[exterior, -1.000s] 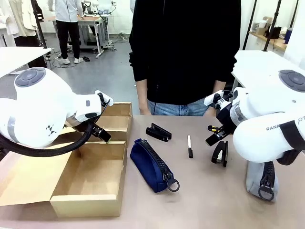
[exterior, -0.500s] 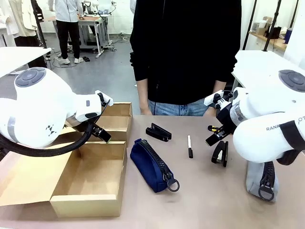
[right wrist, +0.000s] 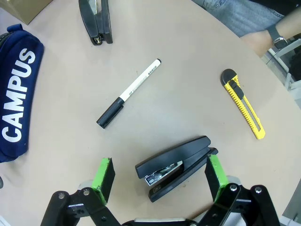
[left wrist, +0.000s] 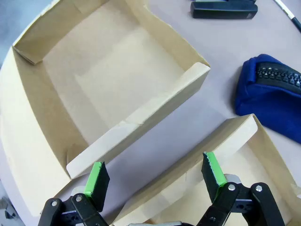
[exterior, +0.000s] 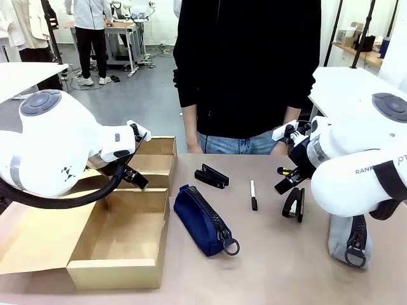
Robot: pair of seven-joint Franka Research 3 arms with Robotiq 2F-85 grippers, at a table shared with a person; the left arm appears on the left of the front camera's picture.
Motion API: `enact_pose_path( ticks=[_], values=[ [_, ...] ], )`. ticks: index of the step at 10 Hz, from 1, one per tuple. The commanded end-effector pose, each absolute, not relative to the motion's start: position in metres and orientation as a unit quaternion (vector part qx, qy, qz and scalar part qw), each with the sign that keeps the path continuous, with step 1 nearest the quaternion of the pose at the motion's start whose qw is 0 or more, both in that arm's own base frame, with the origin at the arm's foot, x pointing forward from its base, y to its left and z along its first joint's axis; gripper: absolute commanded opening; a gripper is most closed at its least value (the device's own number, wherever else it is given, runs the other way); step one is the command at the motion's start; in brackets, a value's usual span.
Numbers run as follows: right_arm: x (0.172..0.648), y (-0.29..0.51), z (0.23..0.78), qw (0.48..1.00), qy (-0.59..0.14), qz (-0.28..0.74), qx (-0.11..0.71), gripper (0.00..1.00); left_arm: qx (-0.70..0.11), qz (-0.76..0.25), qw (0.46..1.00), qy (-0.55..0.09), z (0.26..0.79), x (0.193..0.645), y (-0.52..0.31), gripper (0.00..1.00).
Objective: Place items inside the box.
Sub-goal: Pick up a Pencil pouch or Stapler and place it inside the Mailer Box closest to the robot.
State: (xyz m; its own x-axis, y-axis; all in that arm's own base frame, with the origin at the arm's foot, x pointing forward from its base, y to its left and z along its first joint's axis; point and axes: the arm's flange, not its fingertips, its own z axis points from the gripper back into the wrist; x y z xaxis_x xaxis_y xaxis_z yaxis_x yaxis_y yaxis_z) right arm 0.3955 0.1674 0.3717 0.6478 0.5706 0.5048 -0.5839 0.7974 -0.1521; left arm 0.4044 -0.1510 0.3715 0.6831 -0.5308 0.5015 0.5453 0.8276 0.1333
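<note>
While the right pincer stands wide apart with a black stapler between its fingers at lower centre, the white black-capped pen lies mid-frame on the worktop, navy CAMPUS pouch far left. Left pincer apart, above the open cardboard box.

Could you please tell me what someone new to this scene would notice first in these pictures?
The open tan cardboard box at the left of the table draws the eye, with the left gripper open above its walls. Beside it lies the navy zip pouch lettered "CAMPUS", and farther right the right gripper hangs open over a black stapler. A person in a black top stands across the table.
</note>
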Motion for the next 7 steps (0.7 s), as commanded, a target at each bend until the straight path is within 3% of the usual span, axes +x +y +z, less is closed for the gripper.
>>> enact_pose_path(
  ticks=[1,2,3,4,7],
  values=[
    [0.395,0.167,0.372,0.908,-0.274,0.318,0.012,1.0,-0.013,-0.293,0.917,-0.269,0.372,0.404,-0.151,1.0],
    [0.391,0.161,0.388,0.911,-0.257,0.32,0.037,1.0,-0.049,-0.35,0.895,-0.273,0.392,0.393,-0.147,1.0],
    [0.382,0.141,0.428,0.934,-0.235,0.261,0.067,1.0,-0.105,-0.371,0.882,-0.272,0.424,0.377,-0.137,1.0],
    [0.372,0.121,0.457,0.943,-0.235,0.214,0.096,1.0,-0.147,-0.326,0.895,-0.266,0.465,0.358,-0.119,1.0],
    [0.333,0.001,0.514,0.917,-0.203,0.102,0.327,1.0,-0.302,-0.298,0.861,-0.281,0.517,0.328,-0.034,1.0]
  ],
)
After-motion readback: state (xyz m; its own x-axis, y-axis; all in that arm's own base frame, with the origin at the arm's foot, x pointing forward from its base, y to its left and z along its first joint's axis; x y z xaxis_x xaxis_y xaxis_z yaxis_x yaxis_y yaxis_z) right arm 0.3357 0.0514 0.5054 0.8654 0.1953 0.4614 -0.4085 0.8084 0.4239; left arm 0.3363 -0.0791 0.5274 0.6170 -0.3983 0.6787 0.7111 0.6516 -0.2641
